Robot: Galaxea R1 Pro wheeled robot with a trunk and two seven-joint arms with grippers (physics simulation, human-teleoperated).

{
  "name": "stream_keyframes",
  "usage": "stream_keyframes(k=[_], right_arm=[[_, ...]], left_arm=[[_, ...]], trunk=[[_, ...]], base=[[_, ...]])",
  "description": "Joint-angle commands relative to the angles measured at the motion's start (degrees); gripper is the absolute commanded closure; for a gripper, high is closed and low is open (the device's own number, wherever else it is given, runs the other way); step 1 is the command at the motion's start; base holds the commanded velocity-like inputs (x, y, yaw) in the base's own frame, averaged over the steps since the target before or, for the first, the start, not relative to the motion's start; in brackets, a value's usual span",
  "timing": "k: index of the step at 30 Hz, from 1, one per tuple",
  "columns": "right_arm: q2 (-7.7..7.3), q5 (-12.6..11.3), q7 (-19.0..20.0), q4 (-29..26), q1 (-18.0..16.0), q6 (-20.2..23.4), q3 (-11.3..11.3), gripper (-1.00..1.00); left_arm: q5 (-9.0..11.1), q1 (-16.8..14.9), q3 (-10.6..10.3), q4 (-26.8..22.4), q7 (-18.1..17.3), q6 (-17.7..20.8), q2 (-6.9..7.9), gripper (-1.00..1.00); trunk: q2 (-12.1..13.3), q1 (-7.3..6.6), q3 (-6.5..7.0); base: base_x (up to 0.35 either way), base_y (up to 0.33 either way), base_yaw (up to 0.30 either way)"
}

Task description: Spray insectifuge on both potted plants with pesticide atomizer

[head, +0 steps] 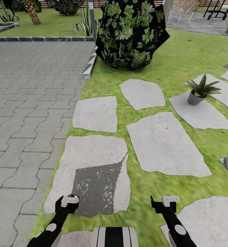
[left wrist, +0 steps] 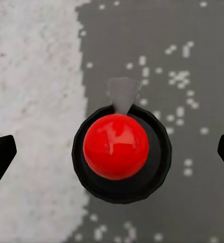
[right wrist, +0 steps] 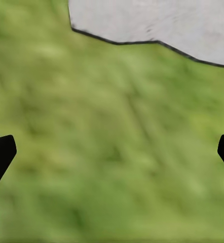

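Currently pesticide atomizer (left wrist: 121,152) stands upright, long axis toward the camera, red top up, between the left gripper (head: 69,200) fingers, jaws spread, not touching; right gripper (head: 169,200) open over lawn (right wrist: 102,152); potted plant (head: 199,90) mid-right on a stepping stone (head: 203,115).

This is a garden outside a home. A green lawn (head: 182,58) is set with flat, irregular grey stepping stones (head: 165,144), and a big dark leafy bush (head: 131,32) stands at its far edge. Left of the bush runs a grey block-paved path (head: 28,96) with a stone kerb; right of it a small potted plant (head: 198,91) sits on a stone. Behind the bush lie more shrubs, a paved patio (head: 196,22) and furniture legs.
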Motion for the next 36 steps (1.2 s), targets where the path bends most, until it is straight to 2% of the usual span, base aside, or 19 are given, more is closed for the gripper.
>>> stream_keyframes(k=[1,9,10,36], right_arm=[[0.01,0.61,-0.19,0.03,0.0,-0.11,-0.05,-1.0],[0.01,0.59,-0.19,0.03,0.0,-0.13,-0.05,-1.0],[0.01,0.59,-0.19,0.03,-0.01,-0.13,-0.05,-1.0],[0.01,0.61,-0.19,-0.06,-0.02,-0.13,-0.05,-1.0]], left_arm=[[-0.61,-0.05,0.33,0.07,0.11,-0.23,-0.03,-1.0],[-0.61,-0.02,0.36,0.13,0.14,-0.23,-0.03,-1.0],[-0.61,-0.04,0.38,0.13,0.16,-0.23,-0.03,1.0],[-0.61,-0.03,0.43,0.06,0.11,-0.23,-0.03,1.0]], trunk=[[-0.01,-0.01,-0.03],[-0.01,-0.01,-0.02],[-0.01,-0.01,-0.02],[-0.01,-0.01,-0.02]], base=[[0.0,0.0,-0.003],[0.0,0.0,-0.001],[0.0,0.0,0.0],[0.0,0.0,0.0]])
